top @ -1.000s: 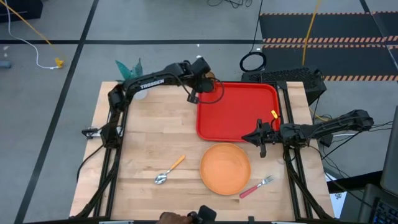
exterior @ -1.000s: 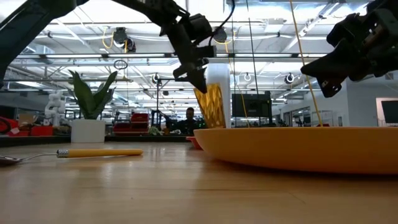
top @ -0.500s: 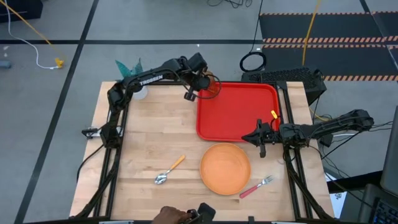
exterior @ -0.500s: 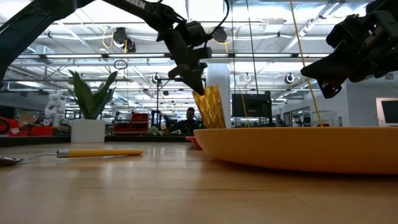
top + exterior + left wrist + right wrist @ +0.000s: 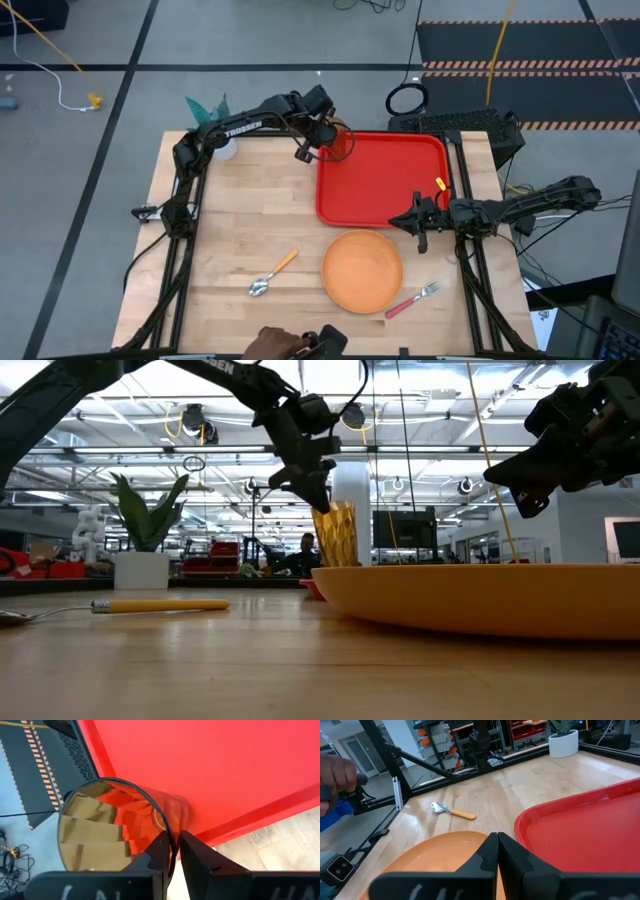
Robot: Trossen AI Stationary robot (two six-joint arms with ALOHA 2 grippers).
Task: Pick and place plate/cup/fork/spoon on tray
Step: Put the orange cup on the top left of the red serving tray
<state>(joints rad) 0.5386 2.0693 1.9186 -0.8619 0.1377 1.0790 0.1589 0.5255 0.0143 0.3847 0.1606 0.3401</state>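
The amber cup [image 5: 340,143] stands upright over the far left corner of the red tray [image 5: 385,180]. It also shows in the low view [image 5: 335,532], where the plate hides its base. My left gripper [image 5: 175,837] is opening around its rim. My right gripper [image 5: 418,225] is shut and empty above the tray's near right edge. The orange plate [image 5: 362,270] lies on the table near the tray. The spoon [image 5: 272,273] lies left of the plate. The fork [image 5: 413,298] lies to its right. My left gripper is letting go of the cup's rim [image 5: 167,827], on the side toward the table's left, with one finger inside the cup and one outside. The fingers slant down from the table's left. The cup stands upright; whether its base rests on the tray I cannot tell.
A white pot with a teal plant [image 5: 222,145] stands at the table's far left, behind my left arm. A person's hand [image 5: 275,345] shows at the table's near edge. Bare wood lies between the spoon and the tray.
My left gripper has shifted a little toward the table's left and far edges, and is now opening to release the cup's rim. The cup, tilted a second ago, has come upright at the tray's far left corner.
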